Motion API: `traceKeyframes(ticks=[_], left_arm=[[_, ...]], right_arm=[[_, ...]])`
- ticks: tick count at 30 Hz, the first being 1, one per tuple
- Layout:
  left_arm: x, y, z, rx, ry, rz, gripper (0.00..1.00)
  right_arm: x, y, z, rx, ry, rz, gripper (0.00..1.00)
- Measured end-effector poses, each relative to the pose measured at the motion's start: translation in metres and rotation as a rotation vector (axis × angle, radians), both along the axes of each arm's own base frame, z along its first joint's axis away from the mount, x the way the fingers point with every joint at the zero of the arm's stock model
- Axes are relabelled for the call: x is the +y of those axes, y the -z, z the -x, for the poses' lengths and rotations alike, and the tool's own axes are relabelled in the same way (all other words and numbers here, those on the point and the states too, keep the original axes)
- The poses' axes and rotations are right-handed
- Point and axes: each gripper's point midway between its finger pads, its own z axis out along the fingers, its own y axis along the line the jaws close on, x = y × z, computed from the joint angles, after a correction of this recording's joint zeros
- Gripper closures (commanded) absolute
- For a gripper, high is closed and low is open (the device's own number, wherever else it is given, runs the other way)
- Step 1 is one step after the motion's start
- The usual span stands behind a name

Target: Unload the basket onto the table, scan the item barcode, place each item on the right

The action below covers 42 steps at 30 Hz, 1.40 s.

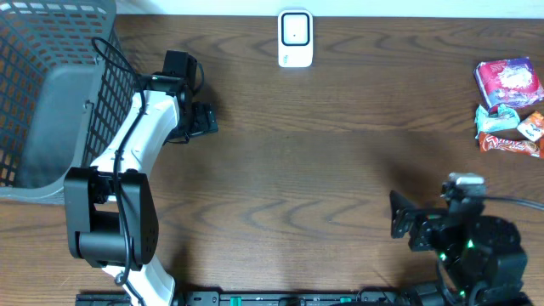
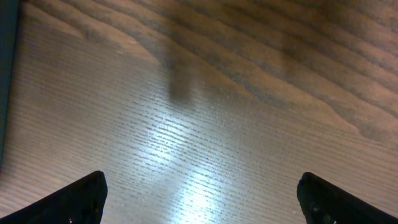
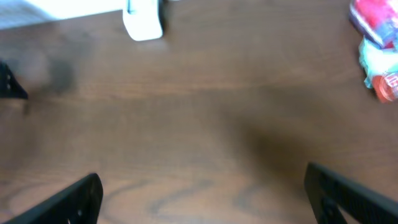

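Observation:
The white barcode scanner (image 1: 295,38) stands upright at the table's far edge, and its base also shows in the right wrist view (image 3: 143,23). Snack items lie at the far right: a pink packet (image 1: 508,79), a pale wrapped piece (image 1: 500,117) and a red-orange bar (image 1: 510,143). The pink packet (image 3: 376,14) and the pale piece (image 3: 378,59) appear blurred at the right wrist view's top right. My left gripper (image 1: 204,119) is open over bare wood (image 2: 202,199) near the basket. My right gripper (image 1: 398,215) is open at the front right, nothing between its fingers (image 3: 202,196).
A grey mesh basket (image 1: 51,51) fills the back left corner, close beside my left arm. A small white and orange packet (image 1: 532,127) lies by the snack items. The wooden table (image 1: 306,153) stretches between the two arms.

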Motion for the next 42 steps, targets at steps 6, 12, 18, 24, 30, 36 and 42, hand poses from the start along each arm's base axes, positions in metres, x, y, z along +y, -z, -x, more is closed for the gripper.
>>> traceKeyframes(ticks=[6,12,18,24,30,36,42], left_arm=[[0.0,0.0,0.0,0.0,0.0,0.0,0.02],[0.0,0.0,0.0,0.0,0.0,0.0,0.02],[0.0,0.0,0.0,0.0,0.0,0.0,0.02],[0.0,0.0,0.0,0.0,0.0,0.0,0.02],[0.0,0.0,0.0,0.0,0.0,0.0,0.02],[0.0,0.0,0.0,0.0,0.0,0.0,0.02],[0.0,0.0,0.0,0.0,0.0,0.0,0.02]], right_arm=[[0.004,0.021,-0.011,-0.166,-0.047,0.0,0.01],[0.009,0.024,-0.024,-0.325,-0.068,-0.015,0.01],[0.012,0.032,-0.038,-0.448,-0.078,-0.022,0.01],[0.019,0.053,-0.045,-0.514,-0.109,-0.038,0.01],[0.019,0.066,-0.049,-0.535,-0.115,-0.042,0.01],[0.012,0.065,-0.051,-0.544,-0.085,-0.034,0.01],[0.007,0.076,-0.052,-0.501,-0.064,-0.027,0.01]])
